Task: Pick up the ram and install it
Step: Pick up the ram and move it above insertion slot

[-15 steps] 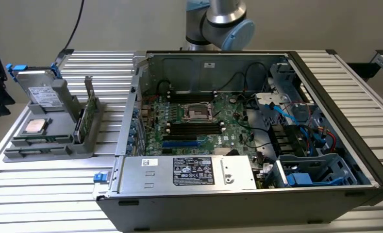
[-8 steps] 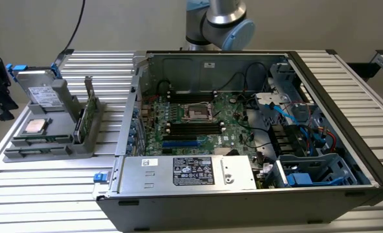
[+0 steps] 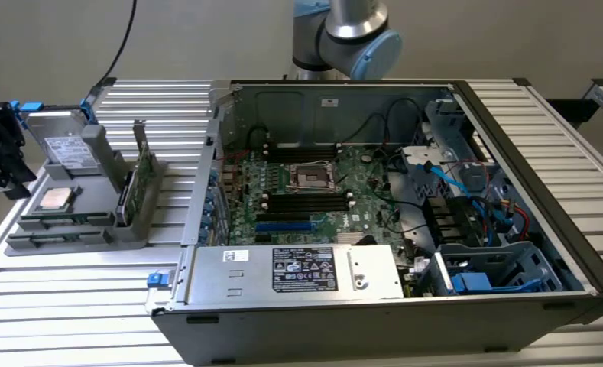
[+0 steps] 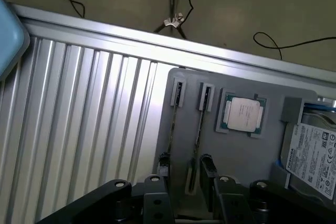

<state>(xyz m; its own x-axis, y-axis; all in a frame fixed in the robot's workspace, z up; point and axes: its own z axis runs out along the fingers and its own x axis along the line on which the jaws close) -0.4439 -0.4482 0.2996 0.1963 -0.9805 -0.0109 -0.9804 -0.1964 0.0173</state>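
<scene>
The ram (image 4: 198, 129) stands on edge in a narrow slot of the grey parts holder (image 4: 247, 161), so I see it as a thin dark line. A second thin stick (image 4: 172, 127) stands in the slot beside it. My gripper (image 4: 185, 162) hangs above the near end of these two slots. It is open, with nothing between its black fingers (image 4: 164, 160). In the exterior view the holder (image 3: 36, 243) sits on the slatted table at the left of the open computer case (image 3: 383, 336). The motherboard (image 3: 367, 183) inside has black memory slots (image 3: 306, 200).
A silver processor chip (image 4: 242, 114) and a hard drive (image 4: 312, 153) lie in the holder beside the slots. A wider green card with a metal bracket (image 3: 130, 195) stands upright at the holder's case side. The power supply (image 3: 296, 271) and cables (image 3: 474, 191) crowd the case. An arm joint (image 3: 352, 34) rises behind it.
</scene>
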